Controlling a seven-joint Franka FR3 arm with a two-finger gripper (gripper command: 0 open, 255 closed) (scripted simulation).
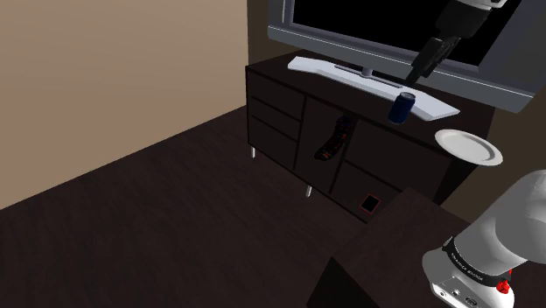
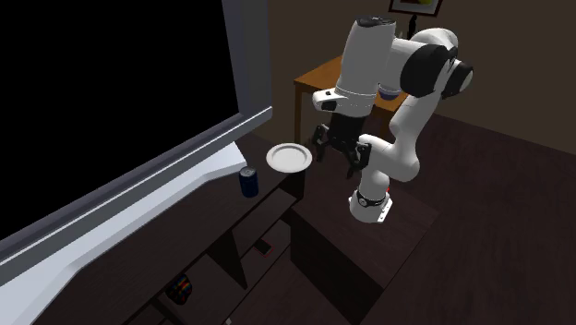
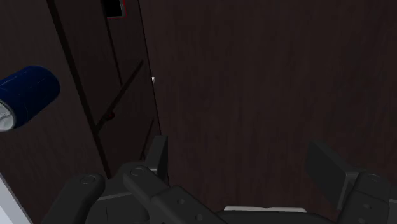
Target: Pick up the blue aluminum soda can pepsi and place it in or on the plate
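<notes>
A dark blue soda can [image 1: 402,107] stands upright on the dark cabinet top, beside the TV's pale base. It is also in the second exterior view [image 2: 248,182] and off to one side of the fingers in the wrist view [image 3: 25,95]. The white plate [image 1: 469,146] lies on the same top toward the stand [image 2: 289,157]. My black gripper [image 2: 337,157] hangs open and empty in the air, higher than both the can and the plate. Seen from the shoulder it hovers above the can [image 1: 411,79]. Its fingers [image 3: 159,153] stand wide apart over the cabinet front and floor.
A large TV [image 1: 367,26] on a light grey base [image 1: 350,72] takes up the back of the cabinet [image 1: 289,122]. An open shelf holds a dark red object [image 1: 334,140]. A wooden table [image 2: 318,78] stands behind the arm. Dark floor lies before the cabinet.
</notes>
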